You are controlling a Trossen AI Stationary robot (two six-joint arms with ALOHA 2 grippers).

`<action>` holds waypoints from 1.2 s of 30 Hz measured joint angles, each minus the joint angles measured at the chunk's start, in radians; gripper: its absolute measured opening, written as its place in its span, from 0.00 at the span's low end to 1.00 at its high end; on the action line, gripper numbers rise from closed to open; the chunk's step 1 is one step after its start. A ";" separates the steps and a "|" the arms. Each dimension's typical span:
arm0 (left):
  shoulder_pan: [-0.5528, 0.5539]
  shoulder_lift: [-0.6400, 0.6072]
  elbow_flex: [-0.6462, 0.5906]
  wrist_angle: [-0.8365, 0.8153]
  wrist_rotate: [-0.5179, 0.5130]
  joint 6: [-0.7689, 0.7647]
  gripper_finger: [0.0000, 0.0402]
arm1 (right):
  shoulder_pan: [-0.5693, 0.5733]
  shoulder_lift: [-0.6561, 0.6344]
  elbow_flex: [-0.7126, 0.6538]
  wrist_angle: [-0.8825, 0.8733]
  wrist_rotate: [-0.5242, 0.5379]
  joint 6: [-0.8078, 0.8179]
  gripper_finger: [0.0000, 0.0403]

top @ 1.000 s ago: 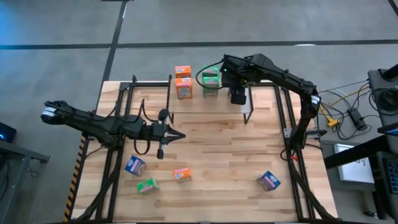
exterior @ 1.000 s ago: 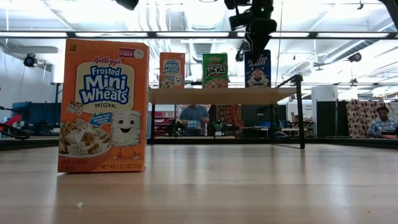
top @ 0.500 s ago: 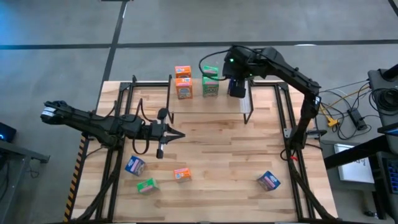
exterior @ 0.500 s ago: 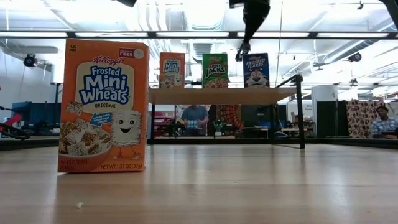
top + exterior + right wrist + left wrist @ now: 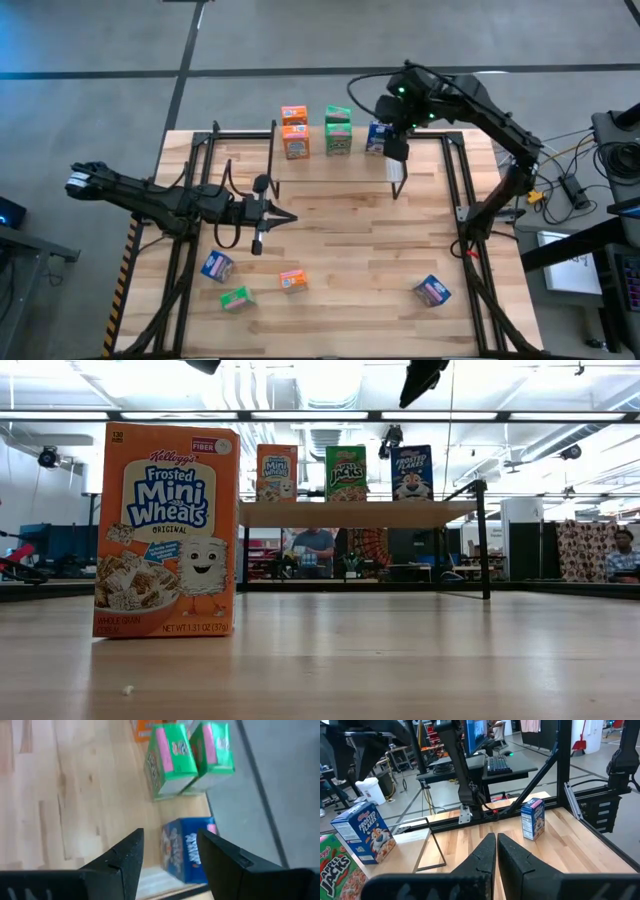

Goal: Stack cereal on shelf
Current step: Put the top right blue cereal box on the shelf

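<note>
The shelf (image 5: 340,168) stands at the table's far side. On its plank top (image 5: 350,513) stand orange cereal boxes (image 5: 294,130), green ones (image 5: 338,130) and a blue one (image 5: 377,137), each on its bottom face. My right gripper (image 5: 172,852) hangs open above and to the right of the blue box (image 5: 185,847), touching nothing. In the low view it (image 5: 418,380) shows high over the shelf. My left gripper (image 5: 285,218) is shut and empty over the table's middle. Loose boxes lie near the front: blue (image 5: 217,266), orange (image 5: 292,281), green (image 5: 236,298), blue (image 5: 432,291).
A large-looking orange box (image 5: 165,530) stands close to the low camera. Black frame rails (image 5: 185,250) run along both sides of the table. Cables and equipment (image 5: 570,185) lie beyond the right edge. Bare wood (image 5: 360,250) lies between the shelf and the loose boxes.
My right gripper has risen from the blue box on the shelf and drawn back toward the table's right and far edge. The blue box has stayed standing on the shelf, now clear of the fingers. My left arm has kept still.
</note>
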 joint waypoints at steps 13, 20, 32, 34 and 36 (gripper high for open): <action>0.000 0.000 0.000 -0.010 0.000 -0.005 0.00 | -0.048 -0.289 -0.534 0.512 -0.017 -0.096 0.40; 0.000 0.000 0.000 -0.019 0.000 -0.023 0.00 | -0.046 -0.407 -0.784 0.823 -0.019 -0.110 0.41; 0.000 0.000 0.000 -0.090 0.000 0.060 0.00 | -0.043 -0.465 -1.014 1.070 -0.020 -0.098 0.41; 0.000 0.000 -0.002 -0.110 0.000 0.080 0.00 | -0.043 -0.468 -1.026 1.070 -0.019 -0.095 0.41; 0.000 -0.005 -0.008 -0.107 0.003 0.082 0.00 | -0.043 -0.472 -1.035 1.068 -0.019 -0.095 0.41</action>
